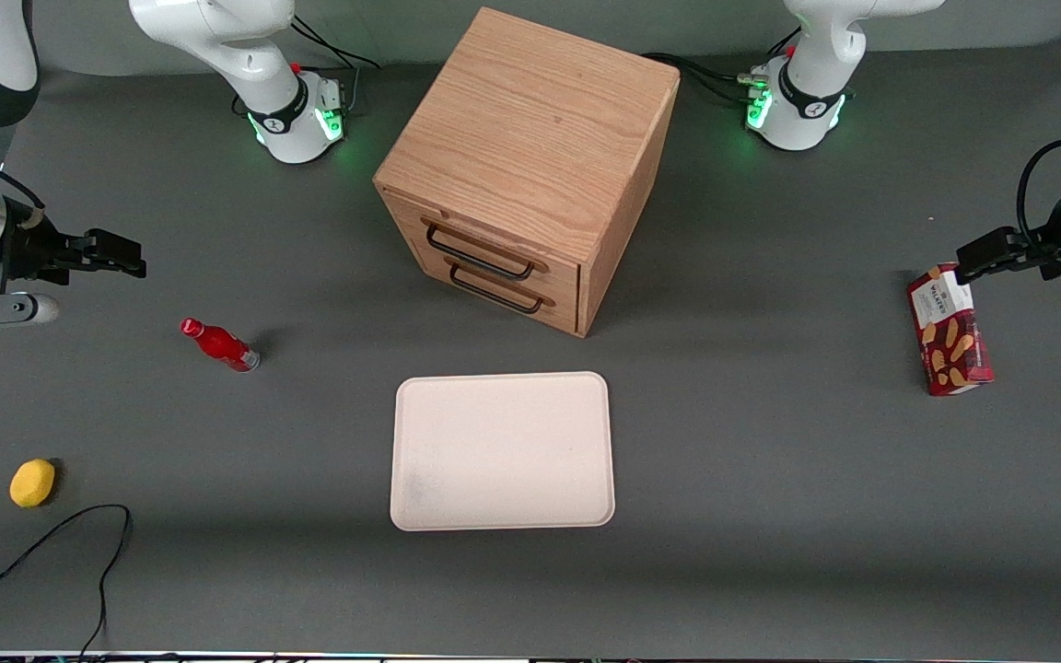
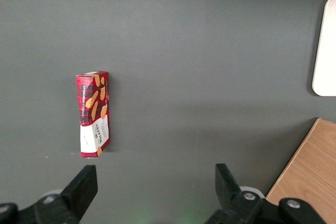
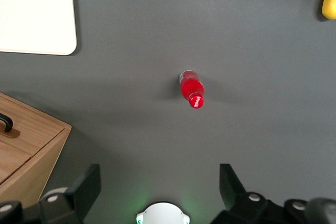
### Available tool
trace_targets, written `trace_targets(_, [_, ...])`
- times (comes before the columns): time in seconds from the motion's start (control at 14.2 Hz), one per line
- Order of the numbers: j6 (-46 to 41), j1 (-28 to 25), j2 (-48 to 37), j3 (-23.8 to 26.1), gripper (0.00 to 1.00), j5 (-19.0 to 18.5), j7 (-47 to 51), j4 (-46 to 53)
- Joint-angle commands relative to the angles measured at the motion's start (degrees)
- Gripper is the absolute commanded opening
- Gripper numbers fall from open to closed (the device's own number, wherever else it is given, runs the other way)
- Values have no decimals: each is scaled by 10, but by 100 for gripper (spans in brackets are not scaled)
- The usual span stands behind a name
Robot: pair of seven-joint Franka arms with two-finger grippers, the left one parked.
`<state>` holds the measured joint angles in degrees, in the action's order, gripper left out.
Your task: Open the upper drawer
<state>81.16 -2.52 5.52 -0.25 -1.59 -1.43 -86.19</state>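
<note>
Fingers (image 3: 86, 187) of the gripper (image 1: 116, 254) stand wide apart and hold nothing, hovering above the dark grey table (image 1: 770, 479) toward the working arm's end. Nearby stands a red bottle (image 1: 220, 344) (upright). Closed in the oak cabinet (image 1: 530, 138), the upper drawer (image 1: 484, 249) sits above the lower drawer (image 1: 512, 293), well apart from the gripper. A cream tray (image 1: 503, 451) lies nearer the front camera.

The table (image 1: 770, 516) is viewed steeply from above at the front; downward wrist views are given, the red bottle (image 3: 192, 88) and tray (image 1: 501, 451) being shared, the gripper (image 3: 157, 182) spread wide
</note>
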Motion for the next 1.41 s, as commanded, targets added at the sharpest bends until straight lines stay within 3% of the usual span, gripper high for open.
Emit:
trace_targets(0.0, [-13, 10, 8, 15, 100, -12, 14, 14])
trace_targets(0.35, [-23, 10, 10, 15, 100, 1, 10, 16])
trace_targets(0.56, [-25, 15, 9, 8, 100, 39, 5, 18])
trace_targets(0.99, [-54, 9, 9, 15, 100, 41, 5, 38])
trace_targets(1.34, [-47, -36, 29, 26, 100, 43, 6, 71])
